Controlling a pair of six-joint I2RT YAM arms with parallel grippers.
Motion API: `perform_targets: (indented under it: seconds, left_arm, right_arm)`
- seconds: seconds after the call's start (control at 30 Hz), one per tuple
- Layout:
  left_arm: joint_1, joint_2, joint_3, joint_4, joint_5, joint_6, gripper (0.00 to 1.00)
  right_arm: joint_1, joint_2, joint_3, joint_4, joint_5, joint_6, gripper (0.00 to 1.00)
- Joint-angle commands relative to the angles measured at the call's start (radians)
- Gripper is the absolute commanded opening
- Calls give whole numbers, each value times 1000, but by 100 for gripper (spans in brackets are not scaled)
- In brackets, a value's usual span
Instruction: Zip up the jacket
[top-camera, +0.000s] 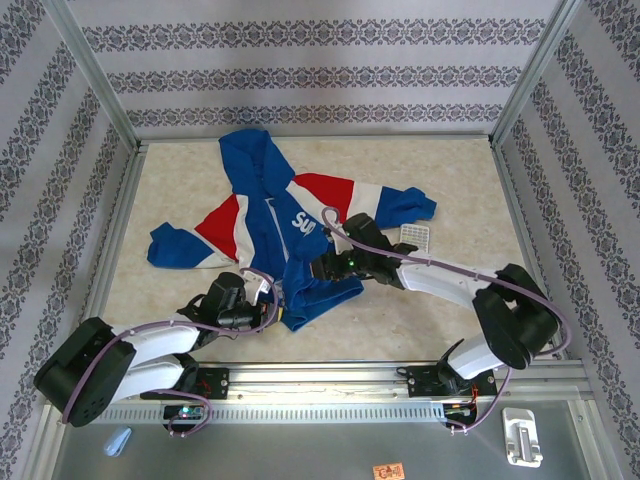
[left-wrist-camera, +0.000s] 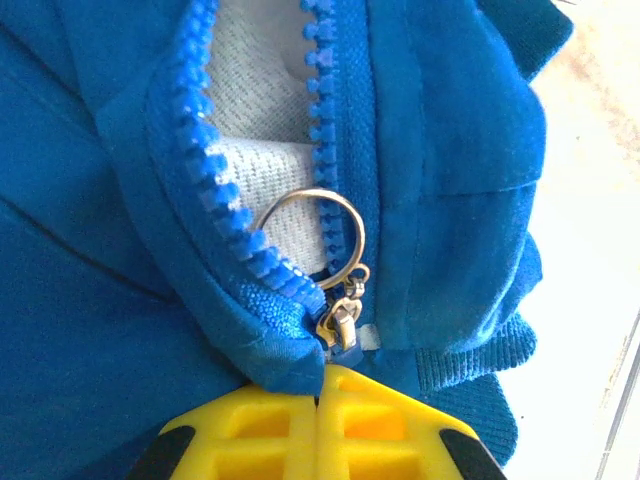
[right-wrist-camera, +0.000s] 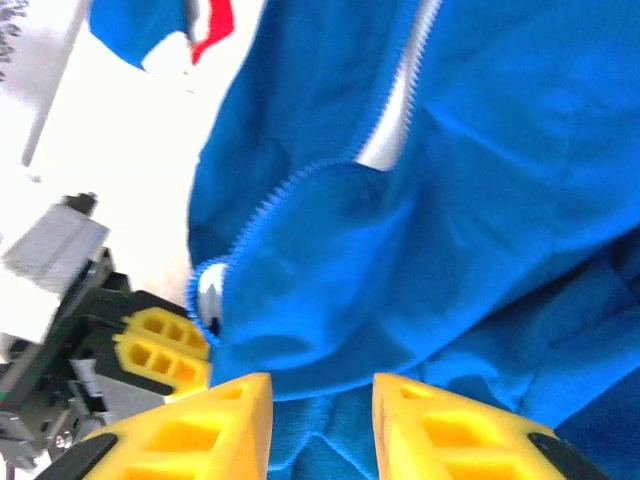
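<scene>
The jacket (top-camera: 270, 215) lies flat on the table, hood at the far end, blue with red and white panels. Its front zipper (left-wrist-camera: 215, 165) is open, with the blue teeth spread apart above the slider (left-wrist-camera: 340, 322). The slider sits at the bottom hem with a metal ring (left-wrist-camera: 312, 235) on its pull. My left gripper (left-wrist-camera: 322, 378) is shut on the jacket's hem fabric just below the slider, at the near edge of the jacket (top-camera: 268, 298). My right gripper (right-wrist-camera: 320, 395) is open over the lower right front panel (top-camera: 322, 266), with blue cloth lying across the gap between its fingers.
A small white mesh piece (top-camera: 415, 235) lies beside the right sleeve. Metal frame rails (top-camera: 330, 375) border the table in front, and wallpapered walls close in the other sides. A white clip-like object (top-camera: 522, 437) sits beyond the near rail at right.
</scene>
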Motion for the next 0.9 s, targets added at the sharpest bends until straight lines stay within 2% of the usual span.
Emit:
perform_targets:
  seconds: [0.0, 0.2, 0.33, 0.6, 0.87]
  left_arm:
    - [14, 1, -15, 92, -23, 46, 0]
    - [14, -39, -13, 69, -37, 63, 0]
    - [15, -66, 7, 21, -36, 78, 0]
    - [15, -83, 17, -3, -22, 71, 0]
    - [14, -141, 27, -63, -30, 64, 0]
  right_arm:
    - [19, -19, 39, -53, -51, -75, 32]
    - [50, 107, 89, 52, -235, -42, 27]
    - [72, 217, 165, 79, -302, -35, 23]
    - [77, 320, 227, 89, -329, -30, 24]
    - [63, 270, 196, 67, -306, -27, 26]
